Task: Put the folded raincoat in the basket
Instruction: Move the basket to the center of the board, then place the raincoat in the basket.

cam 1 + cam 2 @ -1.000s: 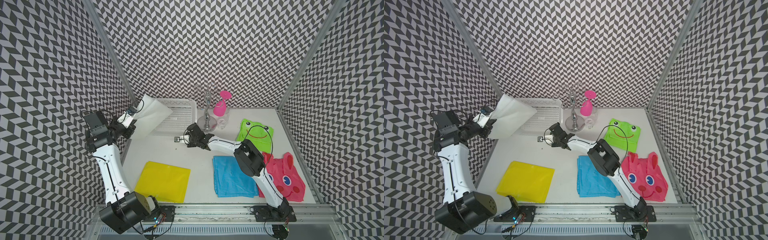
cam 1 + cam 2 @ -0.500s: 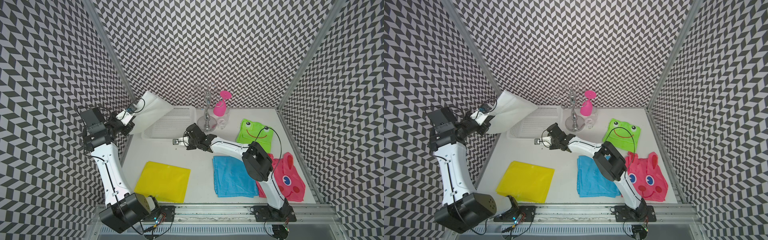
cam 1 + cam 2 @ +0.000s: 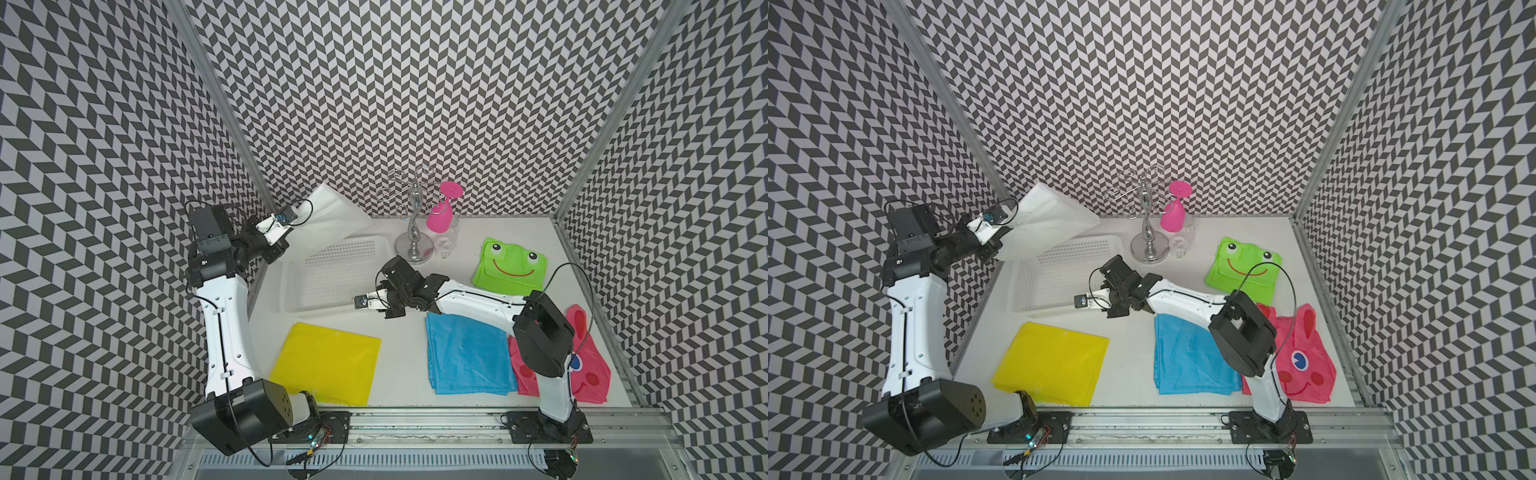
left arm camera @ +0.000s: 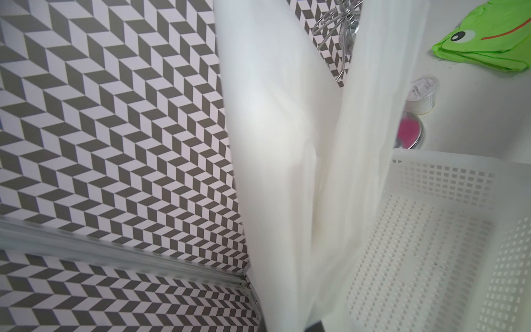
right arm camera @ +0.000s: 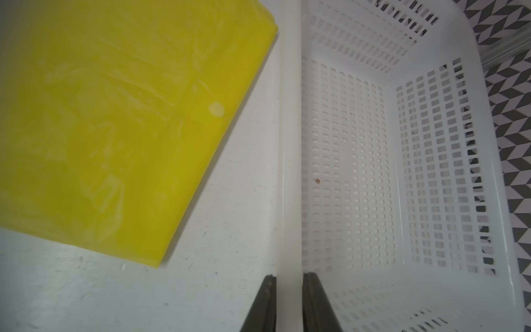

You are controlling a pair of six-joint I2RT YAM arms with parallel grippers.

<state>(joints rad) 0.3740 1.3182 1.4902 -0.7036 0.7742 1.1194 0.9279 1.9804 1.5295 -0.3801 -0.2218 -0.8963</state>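
Left gripper (image 3: 288,244) pinches the white raincoat (image 3: 328,216) aloft over the basket (image 3: 328,274) — only the right wrist view shows the right gripper (image 5: 288,277) clamping its near rim.

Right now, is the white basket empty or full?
Empty. The basket shows a bare holey bottom; the white raincoat hangs from the left pincer, not inside.

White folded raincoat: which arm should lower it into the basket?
Left: the left gripper holds the white folded raincoat aloft near the white perforated plastic basket; the right gripper clamps its rim.
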